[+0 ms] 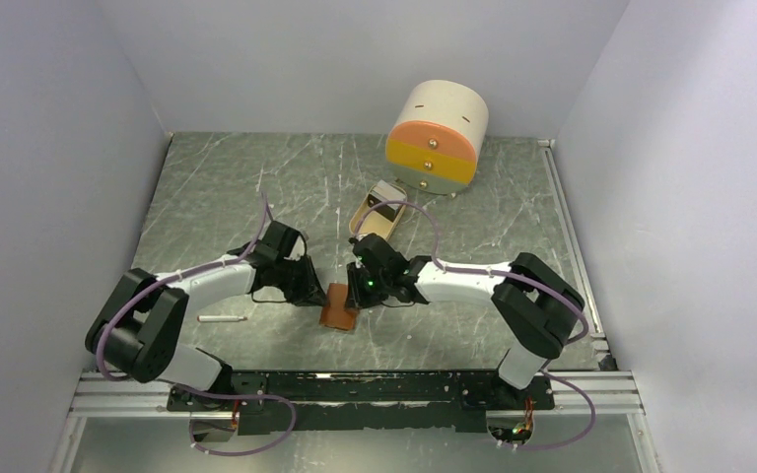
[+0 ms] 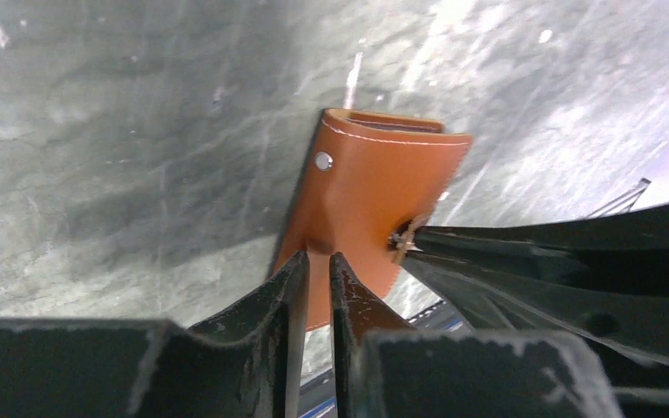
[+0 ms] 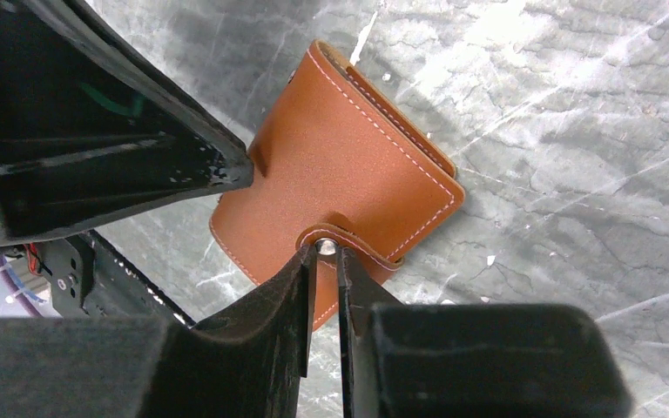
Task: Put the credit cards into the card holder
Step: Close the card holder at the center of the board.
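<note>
The card holder (image 1: 339,307) is a tan-brown leather wallet lying closed on the table between both arms. It also shows in the left wrist view (image 2: 370,187) and the right wrist view (image 3: 340,170). My left gripper (image 2: 317,259) is shut, with its tips pressing on the wallet's left part (image 1: 317,294). My right gripper (image 3: 323,249) is shut on the wallet's snap-button tab (image 3: 348,237), at the wallet's right edge (image 1: 359,292). The credit cards (image 1: 390,209) lie in the beige tray farther back, glossy and dark.
The beige oval tray (image 1: 365,221) stands behind the wallet. A round cream-and-orange drawer box (image 1: 437,138) stands at the back. A thin white stick (image 1: 222,319) lies at the front left. Grey walls close in both sides.
</note>
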Motion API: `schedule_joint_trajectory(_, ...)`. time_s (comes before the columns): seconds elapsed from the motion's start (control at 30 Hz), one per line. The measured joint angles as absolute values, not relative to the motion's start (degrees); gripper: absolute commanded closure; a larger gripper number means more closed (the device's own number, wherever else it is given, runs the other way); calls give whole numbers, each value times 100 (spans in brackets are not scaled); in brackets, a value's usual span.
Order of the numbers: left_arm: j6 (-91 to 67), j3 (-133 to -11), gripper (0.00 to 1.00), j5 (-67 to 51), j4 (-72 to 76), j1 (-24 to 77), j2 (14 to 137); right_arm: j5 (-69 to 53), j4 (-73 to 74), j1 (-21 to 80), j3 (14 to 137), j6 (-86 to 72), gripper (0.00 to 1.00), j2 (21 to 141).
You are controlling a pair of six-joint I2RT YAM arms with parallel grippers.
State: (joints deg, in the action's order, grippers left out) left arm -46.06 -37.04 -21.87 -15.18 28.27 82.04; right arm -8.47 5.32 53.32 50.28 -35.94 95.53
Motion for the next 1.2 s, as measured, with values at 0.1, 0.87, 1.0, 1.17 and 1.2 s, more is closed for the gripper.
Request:
schedule_joint_trajectory(0.1, -4576, -3649, 80, -2220, -1490, 2823, 8370, -829, 589, 5332, 5107, -3592, 83, 9603)
schedule_joint_trajectory(0.87, -4480, -3437, 84, -2613, -1050, 2672, 8501, -875, 1557, 5319, 5857, -3660, 83, 10062)
schedule_joint_trajectory(1.0, -4480, -3424, 84, -2620, -1024, 2672, 8497, -904, 1817, 5310, 6084, -3684, 83, 10206)
schedule_joint_trajectory(1.17, -4499, -3315, 84, -2661, -869, 2655, 8444, -958, 2158, 5286, 6372, -3701, 83, 10414)
schedule_joint_trajectory(1.2, -4501, -3301, 84, -2665, -849, 2648, 8438, -969, 2241, 5284, 6447, -3701, 83, 10475)
